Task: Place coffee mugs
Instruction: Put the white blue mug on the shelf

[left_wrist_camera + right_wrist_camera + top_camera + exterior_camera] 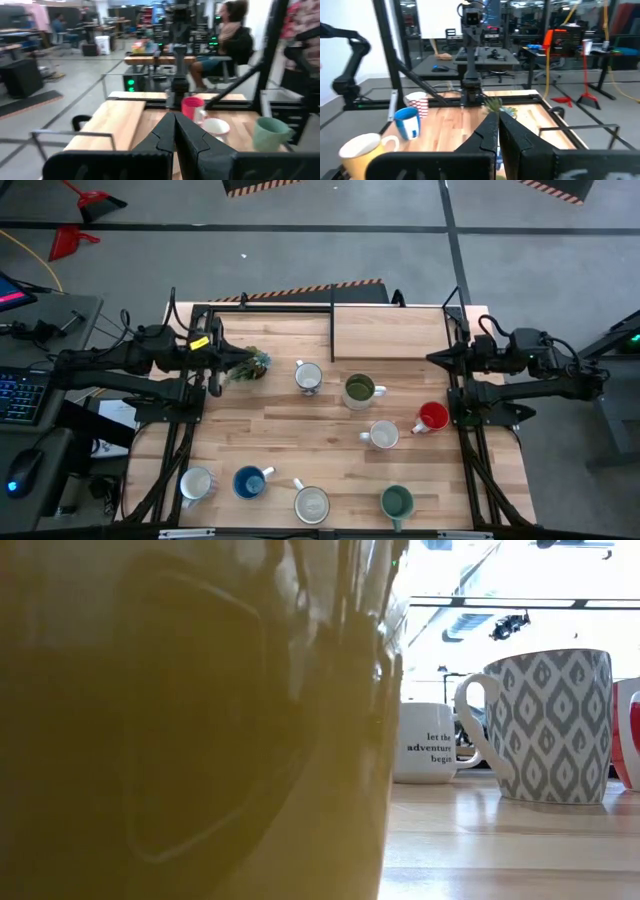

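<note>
You have 8 coffee mugs (384,435) spread over the wooden table (290,440); left gripper (225,366) and right gripper (436,358) sit closed, empty, at opposite edges.

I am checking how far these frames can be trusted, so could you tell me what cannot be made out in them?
- Low view: a blurred olive shape against the lens fills the left half, hiding the table behind it.
- Low view: the red mug is cut by the right edge.
- High view: the mugs' prints, such as on the white mug, are too small to read.
- Left wrist view: the left pincer hides the table just ahead.
</note>
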You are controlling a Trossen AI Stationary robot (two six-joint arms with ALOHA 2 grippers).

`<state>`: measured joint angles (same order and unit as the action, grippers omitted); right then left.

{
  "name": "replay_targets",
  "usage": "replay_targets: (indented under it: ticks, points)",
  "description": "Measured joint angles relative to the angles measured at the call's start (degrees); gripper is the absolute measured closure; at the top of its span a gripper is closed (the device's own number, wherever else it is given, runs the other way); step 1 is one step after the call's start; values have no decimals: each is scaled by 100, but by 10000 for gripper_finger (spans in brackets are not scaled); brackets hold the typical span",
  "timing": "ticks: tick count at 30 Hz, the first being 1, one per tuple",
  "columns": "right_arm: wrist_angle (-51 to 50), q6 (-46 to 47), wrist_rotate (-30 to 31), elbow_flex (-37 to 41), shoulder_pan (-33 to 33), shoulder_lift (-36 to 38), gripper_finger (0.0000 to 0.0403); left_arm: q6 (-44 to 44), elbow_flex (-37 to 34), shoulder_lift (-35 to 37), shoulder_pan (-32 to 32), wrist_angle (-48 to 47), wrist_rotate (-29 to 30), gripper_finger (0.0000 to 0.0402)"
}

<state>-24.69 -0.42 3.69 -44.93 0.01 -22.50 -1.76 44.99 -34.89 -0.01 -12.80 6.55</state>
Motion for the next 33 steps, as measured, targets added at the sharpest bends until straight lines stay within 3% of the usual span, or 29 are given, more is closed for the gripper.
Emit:
replay_targets:
  ticks: [7, 12, 21, 33]
  points:
    - [22, -319, 349, 0, 0, -10, 402, -166, 0, -6, 0, 75, 32, 401]
    - [280, -595, 855, 0, 0, -219, 402, -501, 0, -204, 0, 477, 600, 401]
    - [630, -717, 570, 0, -2, -826, 396, -902, 0, -465, 0, 968, 745, 400]
    - [921, -1036, 312, 0, 0, -1259, 276, -629, 0, -472, 0, 936, 712, 317]
